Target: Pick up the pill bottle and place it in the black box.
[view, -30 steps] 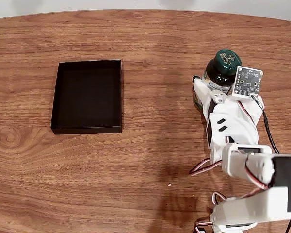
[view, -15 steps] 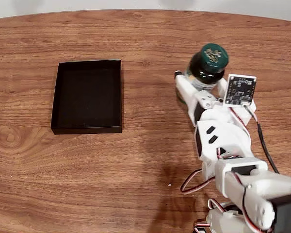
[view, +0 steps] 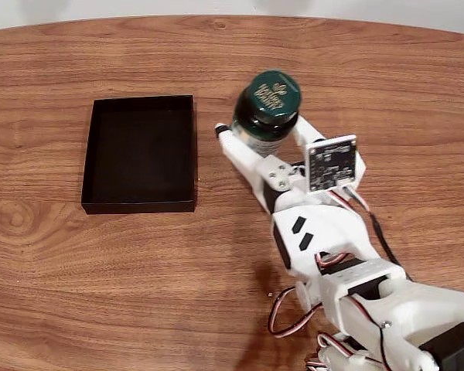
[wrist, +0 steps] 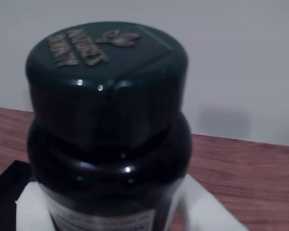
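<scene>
While you are carrying the pill bottle [view: 269, 108] toward the black box [view: 139, 153], you are wanting to keep it upright and keep the squeeze steady, since the gripper [view: 259, 131] is clamping it around the body with one white finger on each side, cap up. In the fixed view the bottle is sitting above the wooden table [view: 100, 270], to the right of the box and near its right wall, not yet over it. You are aiming for the middle of the box, clearing the low wall before lowering, and opening only when the base is down on the floor of the box. How high the bottle is hanging is hard to judge from above. The wrist view is showing the green cap [wrist: 106, 62] and dark shoulder close up and blurry, with the label cut off at the bottom and only a black corner [wrist: 5, 192] at lower left, probably the box.
</scene>
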You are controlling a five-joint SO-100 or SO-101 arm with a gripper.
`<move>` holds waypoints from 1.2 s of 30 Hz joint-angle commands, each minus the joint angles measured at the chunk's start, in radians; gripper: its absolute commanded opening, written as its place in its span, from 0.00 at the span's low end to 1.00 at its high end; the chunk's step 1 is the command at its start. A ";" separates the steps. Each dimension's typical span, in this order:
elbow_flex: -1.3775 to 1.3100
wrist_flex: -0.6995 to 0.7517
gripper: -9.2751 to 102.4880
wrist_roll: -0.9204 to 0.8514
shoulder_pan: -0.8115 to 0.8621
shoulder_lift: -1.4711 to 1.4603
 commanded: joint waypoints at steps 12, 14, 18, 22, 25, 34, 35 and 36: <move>-0.193 -0.052 0.22 0.063 -0.181 -0.057; -0.212 -0.052 0.22 0.069 -0.206 -0.071; -0.256 -0.052 0.22 0.078 -0.242 -0.120; -0.304 -0.052 0.22 0.072 -0.256 -0.178; -0.345 -0.052 0.23 0.060 -0.258 -0.227; -0.479 -0.081 0.23 0.031 -0.278 -0.396; -0.488 -0.089 0.23 0.029 -0.284 -0.414; -0.497 -0.095 0.23 0.029 -0.288 -0.431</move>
